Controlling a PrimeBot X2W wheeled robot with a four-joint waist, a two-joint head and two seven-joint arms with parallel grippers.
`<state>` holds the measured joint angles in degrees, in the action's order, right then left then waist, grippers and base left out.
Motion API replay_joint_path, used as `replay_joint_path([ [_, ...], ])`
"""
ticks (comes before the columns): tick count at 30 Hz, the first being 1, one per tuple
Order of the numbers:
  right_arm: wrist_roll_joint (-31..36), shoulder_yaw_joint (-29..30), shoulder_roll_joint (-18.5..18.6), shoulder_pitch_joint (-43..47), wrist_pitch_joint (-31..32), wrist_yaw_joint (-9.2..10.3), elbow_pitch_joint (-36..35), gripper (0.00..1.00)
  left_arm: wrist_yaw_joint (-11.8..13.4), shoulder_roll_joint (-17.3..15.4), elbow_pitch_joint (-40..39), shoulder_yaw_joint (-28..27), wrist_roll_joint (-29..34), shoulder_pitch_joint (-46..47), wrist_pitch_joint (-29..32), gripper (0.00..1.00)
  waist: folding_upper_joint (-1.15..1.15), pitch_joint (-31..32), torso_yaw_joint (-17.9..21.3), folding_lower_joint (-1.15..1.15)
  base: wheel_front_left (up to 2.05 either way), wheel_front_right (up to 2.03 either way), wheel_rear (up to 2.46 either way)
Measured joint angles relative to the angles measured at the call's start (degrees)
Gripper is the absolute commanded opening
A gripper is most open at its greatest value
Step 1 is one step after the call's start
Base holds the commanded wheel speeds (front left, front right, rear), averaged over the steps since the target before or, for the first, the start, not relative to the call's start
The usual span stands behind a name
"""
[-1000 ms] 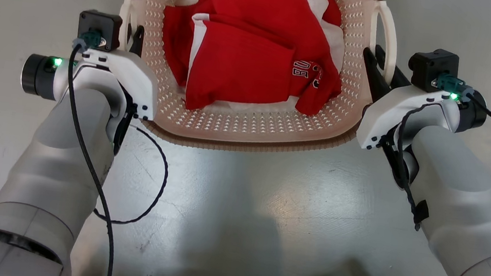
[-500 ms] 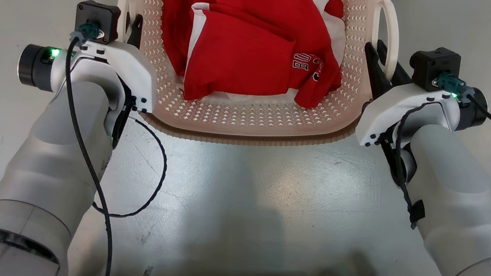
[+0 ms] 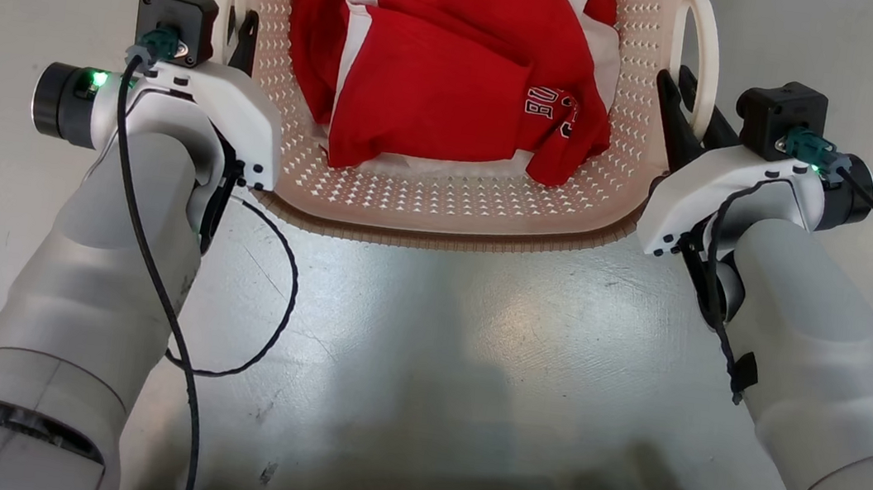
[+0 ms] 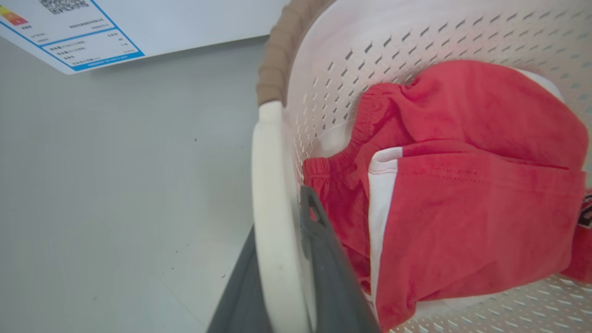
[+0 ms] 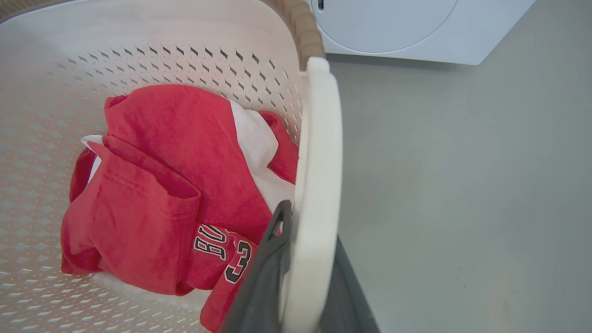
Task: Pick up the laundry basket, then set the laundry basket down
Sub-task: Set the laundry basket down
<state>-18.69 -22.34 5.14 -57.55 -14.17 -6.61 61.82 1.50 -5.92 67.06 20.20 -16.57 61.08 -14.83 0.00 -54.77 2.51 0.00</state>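
The laundry basket [image 3: 450, 205] sits straight ahead of me, cream-white and perforated with a brown woven-look rim [image 3: 437, 238]. Red and white clothes [image 3: 441, 71] lie inside it. My left gripper [image 3: 238, 46] is shut on the basket's left loop handle [image 4: 273, 222], one dark finger [image 4: 323, 263] inside the loop and the other outside. My right gripper [image 3: 682, 109] is shut the same way on the right loop handle [image 5: 317, 185], with a finger [image 5: 263, 273] on the inner side. Whether the basket's base touches the floor cannot be told.
Smooth grey floor [image 3: 474, 349] spreads around the basket. A big white washing machine [image 5: 393, 27] stands beyond its far end, and a white panel with a blue-edged label [image 4: 69, 41] lies past the left side. My left arm's black cable [image 3: 268, 324] loops over the floor.
The whole head view has shifted a little up and to the right, floor marks included, so the camera moved. Both grippers keep their hold on the handles.
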Motion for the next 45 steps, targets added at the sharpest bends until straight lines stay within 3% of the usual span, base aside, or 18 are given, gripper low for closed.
replay_joint_path([
  [6,0.6,0.6,-0.2,0.0,0.0,0.0,0.2,0.0,0.3,0.0,0.3,-0.1,0.0,0.4,0.0,0.0,0.0,-0.1,0.1,0.0,0.0,0.0,0.0],
  [7,0.8,0.9,-0.4,0.0,0.0,-0.01,0.2,0.25,0.5,0.1,0.8,-0.1,0.0,0.6,-0.1,0.0,0.0,-0.1,0.2,0.0,0.0,0.0,0.0],
  [8,1.3,1.3,-0.4,0.0,0.0,-0.03,0.2,0.46,0.6,0.1,1.4,-0.2,0.0,0.7,-0.3,0.25,0.0,-0.1,0.2,0.0,0.0,0.0,0.0],
  [9,1.8,1.6,-0.4,0.0,0.0,-0.44,0.1,0.95,0.7,0.1,1.9,0.1,0.1,1.0,-0.4,0.84,0.0,-0.1,0.3,0.0,0.0,0.0,0.0],
  [10,2.5,2.0,-0.4,0.0,0.0,-0.54,0.0,1.0,1.3,0.1,2.4,0.0,0.2,1.5,-0.3,1.0,0.0,-0.2,0.3,0.0,0.0,0.0,0.0],
  [32,7.9,9.0,-1.0,3.8,-0.1,-0.54,-2.4,1.0,4.0,-0.3,4.1,-1.2,-1.1,-0.9,0.0,1.0,0.0,4.9,0.9,0.0,0.0,0.0,0.0],
  [45,11.6,15.2,-1.2,11.9,-0.1,-0.54,-9.8,1.0,3.7,0.2,-7.5,-5.4,-2.9,-11.4,0.0,1.0,0.0,15.7,0.7,0.0,0.0,0.0,0.0],
])
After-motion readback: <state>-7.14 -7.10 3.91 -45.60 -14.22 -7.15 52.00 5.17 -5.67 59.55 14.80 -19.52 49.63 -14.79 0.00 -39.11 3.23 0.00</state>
